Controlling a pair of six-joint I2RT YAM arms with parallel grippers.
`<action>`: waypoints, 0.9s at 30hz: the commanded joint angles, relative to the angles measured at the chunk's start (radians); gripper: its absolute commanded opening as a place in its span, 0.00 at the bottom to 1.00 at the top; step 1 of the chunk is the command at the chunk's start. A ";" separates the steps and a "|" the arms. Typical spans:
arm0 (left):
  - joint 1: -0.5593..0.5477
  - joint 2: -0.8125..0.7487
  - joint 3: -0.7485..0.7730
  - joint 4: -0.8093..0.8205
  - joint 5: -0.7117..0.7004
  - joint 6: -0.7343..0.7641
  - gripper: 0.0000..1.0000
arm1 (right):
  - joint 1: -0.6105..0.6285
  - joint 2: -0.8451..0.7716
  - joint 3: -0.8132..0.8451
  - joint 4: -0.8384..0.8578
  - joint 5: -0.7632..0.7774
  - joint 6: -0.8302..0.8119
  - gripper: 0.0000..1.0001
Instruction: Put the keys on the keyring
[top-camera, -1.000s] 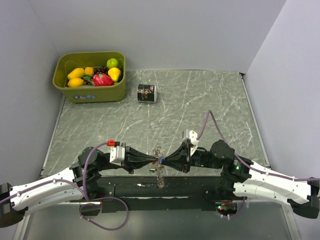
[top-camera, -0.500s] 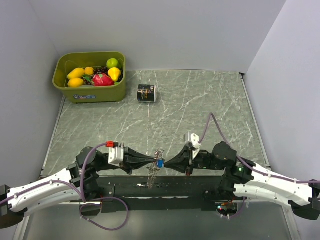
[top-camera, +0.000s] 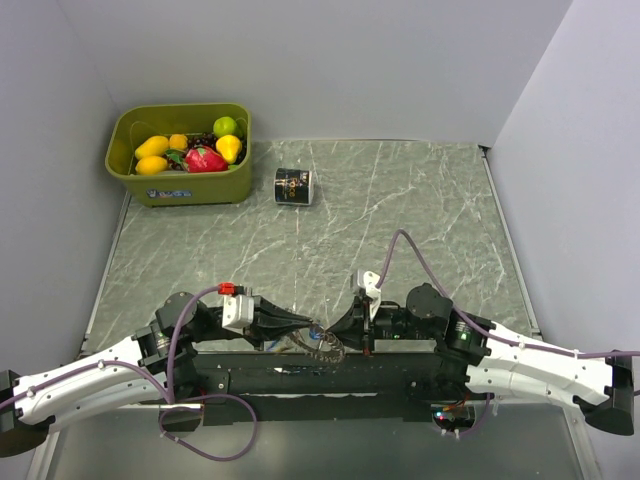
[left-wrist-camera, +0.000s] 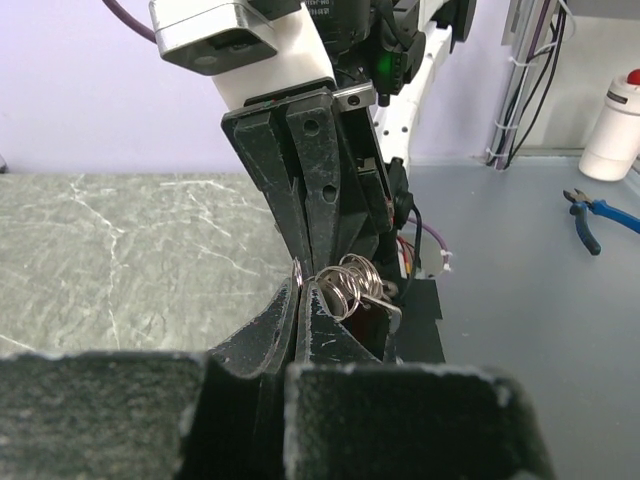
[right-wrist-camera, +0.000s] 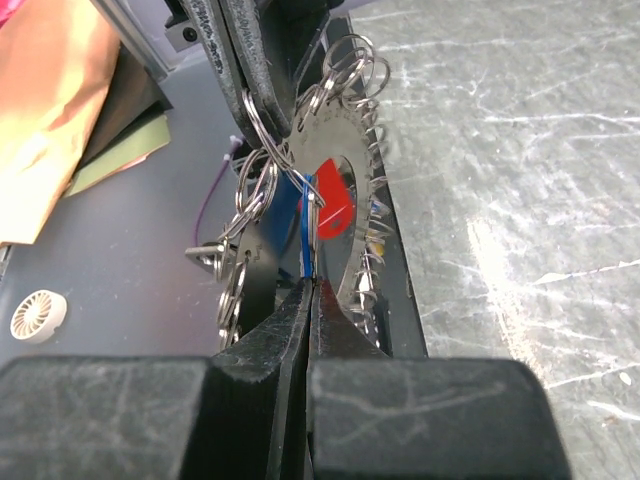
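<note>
keyring (top-camera: 322, 347), near edge of table (top-camera: 420, 200), can (top-camera: 293, 186) far

Silver keyring (top-camera: 322, 347), fringed with small rings, lower centre of overhead view. One blue-headed key (right-wrist-camera: 304, 232) edge-on, touching it.

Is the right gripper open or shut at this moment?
Shut. In its wrist view the right gripper is closed tight, with the blue-headed key edge-on just beyond its tips.
</note>
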 joint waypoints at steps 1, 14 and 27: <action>-0.004 -0.030 0.066 0.132 0.025 -0.001 0.01 | 0.001 0.009 -0.020 -0.025 0.002 0.004 0.00; -0.004 -0.004 0.073 0.088 0.088 0.003 0.01 | 0.001 -0.249 0.051 -0.154 0.171 -0.080 0.75; -0.004 0.082 0.053 0.227 0.094 -0.074 0.01 | 0.003 -0.140 0.120 0.019 0.120 -0.036 0.59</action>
